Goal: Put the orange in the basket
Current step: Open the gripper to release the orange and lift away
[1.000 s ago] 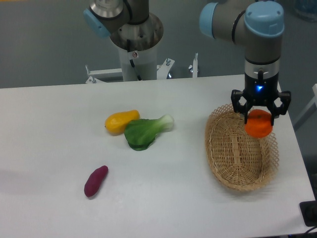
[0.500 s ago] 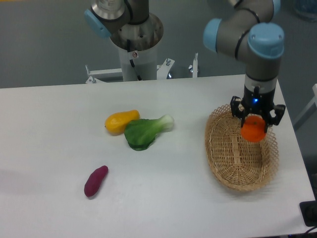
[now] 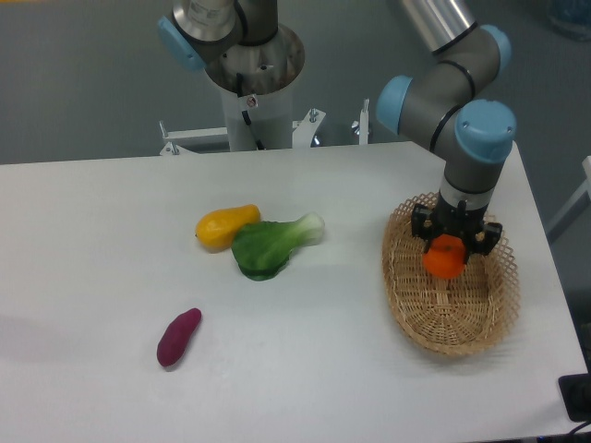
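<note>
The orange (image 3: 444, 257) is small, round and bright orange. It is held between the fingers of my gripper (image 3: 451, 247), low over the far half of the basket (image 3: 450, 325). The basket is an oval tan wicker one with a lattice rim, at the right side of the white table. The gripper points straight down and is shut on the orange. I cannot tell whether the orange touches the basket floor.
A yellow-orange squash (image 3: 225, 225) and a green bok choy (image 3: 271, 243) lie together mid-table. A purple sweet potato (image 3: 178, 337) lies at the front left. The robot base (image 3: 251, 74) stands behind the table. The table's right edge is just beyond the basket.
The gripper has moved left and down with the orange, from above the basket's right rim to low inside the basket's far half.
</note>
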You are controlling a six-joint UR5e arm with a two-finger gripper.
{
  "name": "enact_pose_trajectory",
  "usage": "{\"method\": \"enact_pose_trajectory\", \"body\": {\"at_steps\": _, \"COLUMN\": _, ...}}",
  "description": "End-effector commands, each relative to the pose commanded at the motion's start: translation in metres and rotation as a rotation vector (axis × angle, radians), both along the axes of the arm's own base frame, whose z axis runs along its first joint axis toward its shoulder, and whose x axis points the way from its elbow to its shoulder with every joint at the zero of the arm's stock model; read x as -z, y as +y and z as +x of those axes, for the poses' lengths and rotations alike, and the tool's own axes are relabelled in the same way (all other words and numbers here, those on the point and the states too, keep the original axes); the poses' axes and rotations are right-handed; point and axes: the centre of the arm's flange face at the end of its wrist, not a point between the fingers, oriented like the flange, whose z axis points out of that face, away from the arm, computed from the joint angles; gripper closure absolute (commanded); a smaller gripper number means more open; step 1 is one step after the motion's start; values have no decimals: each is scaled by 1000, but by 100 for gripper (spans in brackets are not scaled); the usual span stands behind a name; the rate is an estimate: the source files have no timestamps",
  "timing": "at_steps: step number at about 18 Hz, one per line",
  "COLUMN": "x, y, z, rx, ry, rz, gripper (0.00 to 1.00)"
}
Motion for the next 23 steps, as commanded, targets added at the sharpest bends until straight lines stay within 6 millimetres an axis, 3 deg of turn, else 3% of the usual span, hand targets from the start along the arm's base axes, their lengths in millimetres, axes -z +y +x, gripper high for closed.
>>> {"method": "enact_pose_trajectory", "body": {"at_steps": 1, "x": 0, "y": 0, "z": 0, "rx": 0, "ry": -1, "rz": 1, "gripper": 22}}
{"method": "enact_pose_trajectory", "body": {"at_steps": 2, "x": 0, "y": 0, "z": 0, "rx": 0, "ry": 1, "rz": 1, "gripper": 8}}
{"method": "enact_pose_trajectory", "body": {"at_steps": 3, "x": -1, "y": 0, "z": 0, "rx": 2, "ry": 2, "rz": 0, "gripper": 0}}
{"method": "enact_pose_trajectory", "body": {"at_steps": 8, "x": -14, "y": 0, "z": -2, "rx": 5, "ry": 23, "rz": 8, "gripper": 0}}
{"method": "enact_pose_trajectory", "body": {"at_steps": 11, "x": -42, "y": 0, "z": -8, "rx": -5, "ry": 70, "rz": 27, "gripper": 0}}
{"method": "enact_pose_trajectory", "body": {"at_steps": 18, "x": -74, "y": -7, "z": -23, "rx": -11, "ry": 123, "rz": 41, "gripper": 0}}
{"method": "enact_pose_trajectory", "body": {"at_steps": 23, "x": -77, "y": -6, "z": -22, "rx": -10, "ry": 129, "rz": 43, "gripper": 0}}
